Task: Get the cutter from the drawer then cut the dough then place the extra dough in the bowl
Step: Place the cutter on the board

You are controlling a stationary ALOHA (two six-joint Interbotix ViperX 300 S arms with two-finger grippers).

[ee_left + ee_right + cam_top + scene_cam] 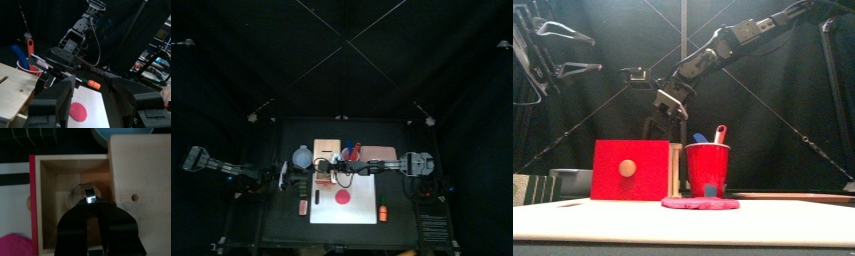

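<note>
Right tool point(88, 202) pinches the cutter point(79, 192) inside the open drawer point(57, 203).

Black curtains point(251, 50) behind and beside a small black table point(285, 228).

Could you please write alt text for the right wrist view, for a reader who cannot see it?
The right gripper reaches into the open wooden drawer, its jaws shut on the wire handle of the round metal cutter inside. The drawer's red front, pink dough and the blue-grey bowl show at the edges.
</note>
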